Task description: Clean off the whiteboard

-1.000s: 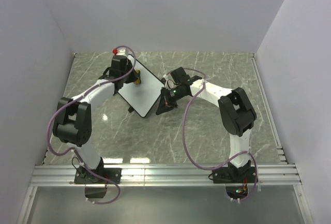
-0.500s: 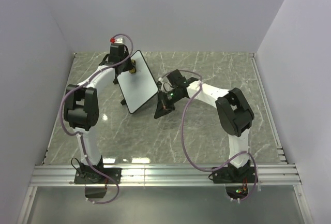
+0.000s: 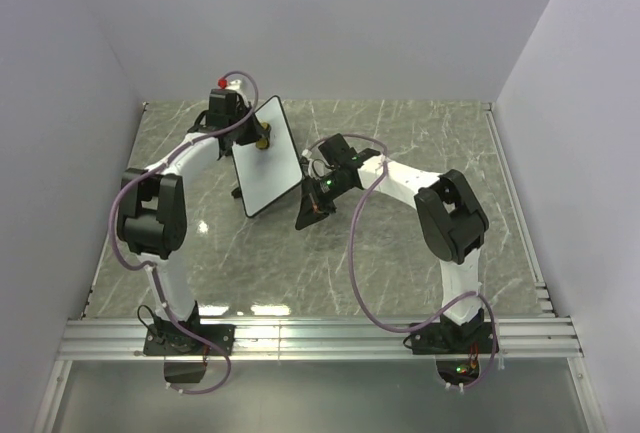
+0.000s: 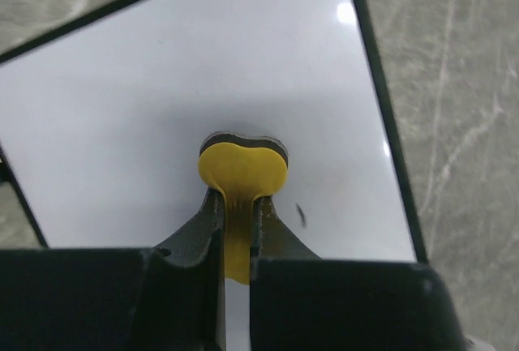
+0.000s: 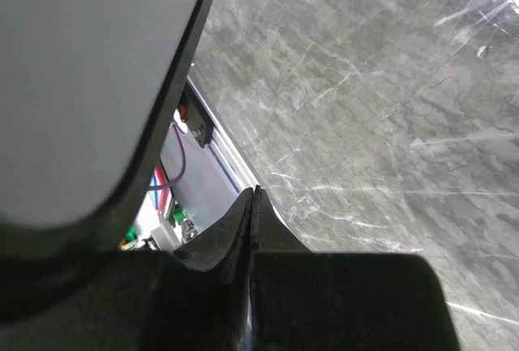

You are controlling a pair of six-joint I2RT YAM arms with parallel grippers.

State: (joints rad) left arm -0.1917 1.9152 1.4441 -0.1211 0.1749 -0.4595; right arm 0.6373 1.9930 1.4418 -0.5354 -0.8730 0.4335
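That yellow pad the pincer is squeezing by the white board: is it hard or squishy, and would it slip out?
Probably squishy: the yellow pad bulges into a heart shape where the left pincer pinches it. It probably won't slip, since the fingers sink into it. Its dark face should glide easily over the glossy whiteboard.

A: What is the bench (image 3: 400, 253) like?
B: Grey-green marbled, with pale veins.
A: What rests on it?
B: The whiteboard (image 3: 268, 158), propped steeply on its lower edge, left of centre, toward the back.
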